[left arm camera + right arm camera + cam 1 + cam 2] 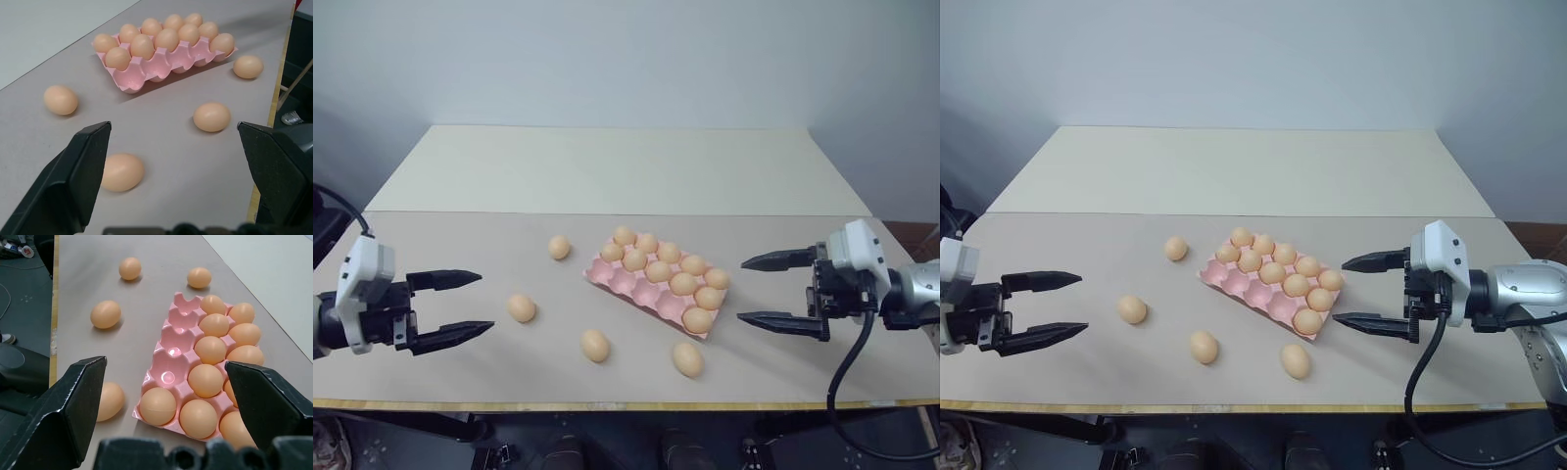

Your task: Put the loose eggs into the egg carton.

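on the tabletop (460, 245) the carton (658, 284) sits a little right of centre, its near row of four cups empty and the rest filled. four loose eggs lie around it: one (559, 247) beyond and to its left, one (521, 307) further left, one (595, 345) in front, and one (687, 359) just by its near right corner. our left claw (452, 308) hovers spread wide near the leftmost egg, holding nothing; our right claw (776, 291) hovers spread wide just right of the carton, also holding nothing. we judge the eggs light, smooth, prone to roll, and brittle. we'd pinch each across its short middle, gently, so it neither cracks nor slips out, and lower it upright into a cup.
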You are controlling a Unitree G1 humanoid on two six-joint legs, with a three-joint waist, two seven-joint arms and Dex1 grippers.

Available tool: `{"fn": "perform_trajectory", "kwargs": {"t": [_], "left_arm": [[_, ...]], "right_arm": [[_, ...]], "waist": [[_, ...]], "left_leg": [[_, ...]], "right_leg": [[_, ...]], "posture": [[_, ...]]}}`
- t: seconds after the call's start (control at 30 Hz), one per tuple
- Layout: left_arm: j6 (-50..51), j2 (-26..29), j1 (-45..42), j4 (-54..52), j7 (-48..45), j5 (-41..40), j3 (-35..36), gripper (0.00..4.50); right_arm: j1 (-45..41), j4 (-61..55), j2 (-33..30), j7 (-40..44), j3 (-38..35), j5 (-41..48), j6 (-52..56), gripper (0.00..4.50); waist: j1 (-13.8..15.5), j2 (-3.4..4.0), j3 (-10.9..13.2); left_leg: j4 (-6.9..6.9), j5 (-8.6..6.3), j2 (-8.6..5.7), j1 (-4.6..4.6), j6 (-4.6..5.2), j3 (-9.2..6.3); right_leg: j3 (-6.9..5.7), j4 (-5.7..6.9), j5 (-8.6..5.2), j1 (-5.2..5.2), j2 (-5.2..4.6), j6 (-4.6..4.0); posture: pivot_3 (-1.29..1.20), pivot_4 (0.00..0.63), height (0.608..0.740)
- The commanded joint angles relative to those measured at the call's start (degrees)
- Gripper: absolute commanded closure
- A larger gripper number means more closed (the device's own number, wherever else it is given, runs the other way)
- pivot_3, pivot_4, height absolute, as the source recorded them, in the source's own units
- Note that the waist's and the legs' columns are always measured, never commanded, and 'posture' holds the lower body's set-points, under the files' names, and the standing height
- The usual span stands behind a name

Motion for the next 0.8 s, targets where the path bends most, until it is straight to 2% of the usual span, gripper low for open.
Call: {"fn": "perform_trajectory", "kwargs": {"t": [0.03,0.6,0.8], "left_arm": [[0.6,0.5,-1.5,-0.6,1.1,-1.3,1.5,0.02],[-2.6,1.0,-4.9,1.3,-3.7,0.0,-3.3,0.02],[-2.6,1.6,-8.3,2.5,-6.7,-0.1,-7.2,0.02]], "right_arm": [[-0.9,-0.7,0.0,0.1,-1.2,0.4,-1.1,0.0],[-1.6,-1.2,-1.3,0.9,-0.6,-0.6,-1.1,0.0],[0.3,-6.2,-0.5,1.2,3.3,-2.9,-2.6,0.0]], "waist": [[0.0,0.0,0.0],[0.0,0.0,0.0],[0.0,0.0,0.0]], "left_leg": [[0.0,0.0,0.0,0.0,0.0,0.0],[0.0,0.0,0.0,0.0,0.0,0.0],[0.0,0.0,0.0,0.0,0.0,0.0]], "right_leg": [[0.0,0.0,0.0,0.0,0.0,0.0],[0.0,0.0,0.0,-0.01,0.0,0.0],[0.0,0.01,0.0,0.0,0.01,0.0]], "posture": [[0.0,0.15,0.74],[0.0,0.15,0.74],[0.0,0.15,0.74]]}}
